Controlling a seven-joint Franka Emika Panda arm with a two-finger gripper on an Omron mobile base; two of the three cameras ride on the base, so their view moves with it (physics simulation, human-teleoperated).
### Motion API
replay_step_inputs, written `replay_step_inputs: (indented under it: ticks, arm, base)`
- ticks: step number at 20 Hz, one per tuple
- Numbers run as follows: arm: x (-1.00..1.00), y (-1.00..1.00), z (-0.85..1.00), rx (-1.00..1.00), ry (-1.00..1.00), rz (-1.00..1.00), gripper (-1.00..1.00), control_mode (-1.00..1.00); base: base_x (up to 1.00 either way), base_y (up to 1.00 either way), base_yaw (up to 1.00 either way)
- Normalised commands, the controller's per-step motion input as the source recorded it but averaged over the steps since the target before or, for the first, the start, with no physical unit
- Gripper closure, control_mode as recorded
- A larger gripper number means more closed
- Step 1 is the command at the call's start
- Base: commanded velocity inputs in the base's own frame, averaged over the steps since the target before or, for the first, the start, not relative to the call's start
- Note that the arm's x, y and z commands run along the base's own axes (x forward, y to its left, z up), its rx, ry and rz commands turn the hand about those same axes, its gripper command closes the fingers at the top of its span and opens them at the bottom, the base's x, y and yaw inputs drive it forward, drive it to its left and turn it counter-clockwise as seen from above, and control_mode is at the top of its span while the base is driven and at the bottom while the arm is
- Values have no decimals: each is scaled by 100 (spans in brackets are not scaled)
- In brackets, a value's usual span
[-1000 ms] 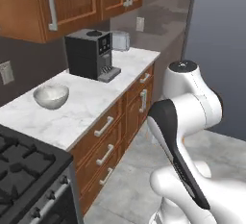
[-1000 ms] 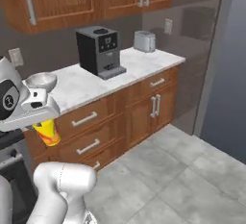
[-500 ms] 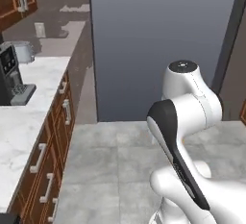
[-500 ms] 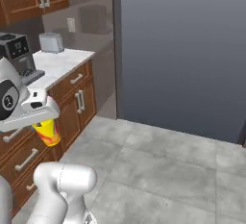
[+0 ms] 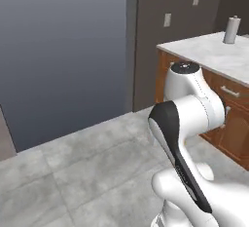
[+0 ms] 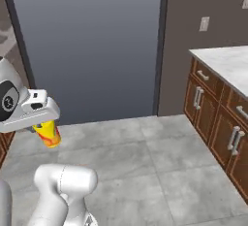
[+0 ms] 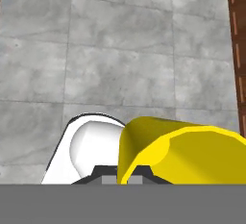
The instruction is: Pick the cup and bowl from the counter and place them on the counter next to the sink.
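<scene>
Base has swung from the coffee-machine counter toward a grey wall and another counter (image 6: 227, 65). Gripper (image 6: 46, 123) pinches the yellow cup (image 6: 48, 134), carried low for transport toward the sink.

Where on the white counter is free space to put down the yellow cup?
The white marble counter is bare from its near corner back toward the grey cylindrical roll, which crowds the far end by the wall. The right base view also shows bare counter top. The gripper holds the yellow and orange cup.

no readable text, no labels, no brand marks but a logo on the robot arm, no numbers, no signs anywhere
</scene>
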Motion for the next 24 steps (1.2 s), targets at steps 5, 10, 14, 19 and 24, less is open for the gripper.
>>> replay_step_inputs:
  ticks: [5,10,14,19,24]
  arm:
    - [0,0,0,0,0,0,100,100]
    - [0,0,0,0,0,0,100,100]
    - [0,0,0,0,0,0,100,100]
    - [0,0,0,0,0,0,100,100]
    - [0,0,0,0,0,0,100,100]
  base:
    - [-8,0,-79]
    - [0,0,-78]
    - [0,0,-77]
    - [8,-7,-67]
    - [45,25,-14]
